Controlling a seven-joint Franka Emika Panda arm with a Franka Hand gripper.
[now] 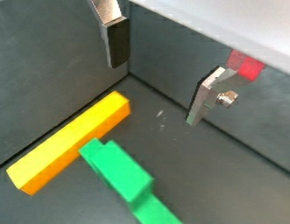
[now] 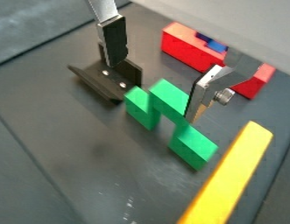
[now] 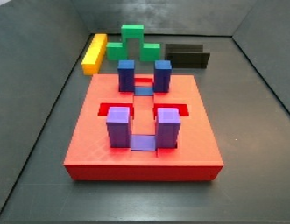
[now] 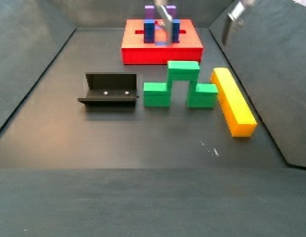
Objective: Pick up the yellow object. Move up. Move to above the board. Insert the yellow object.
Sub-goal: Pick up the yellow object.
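The yellow object (image 1: 71, 142) is a long yellow-orange bar lying flat on the dark floor; it also shows in the wrist view (image 2: 227, 179) and in both side views (image 3: 95, 52) (image 4: 234, 100). My gripper (image 1: 159, 70) hangs well above the floor, open and empty, jaws wide apart; it also shows in the wrist view (image 2: 159, 70). The bar lies below and off to one side of the fingers (image 1: 114, 39). The board (image 3: 141, 131) is a thick red slab with upright blue and purple blocks (image 3: 117, 125); it also shows in a side view (image 4: 162, 44) and a wrist view (image 2: 192, 48).
A green stepped block (image 4: 180, 83) lies beside the bar, also seen in a wrist view (image 2: 159, 107). The black fixture (image 4: 108, 90) stands on the floor beyond the green block (image 2: 106, 79). Dark walls (image 3: 53, 79) enclose the floor.
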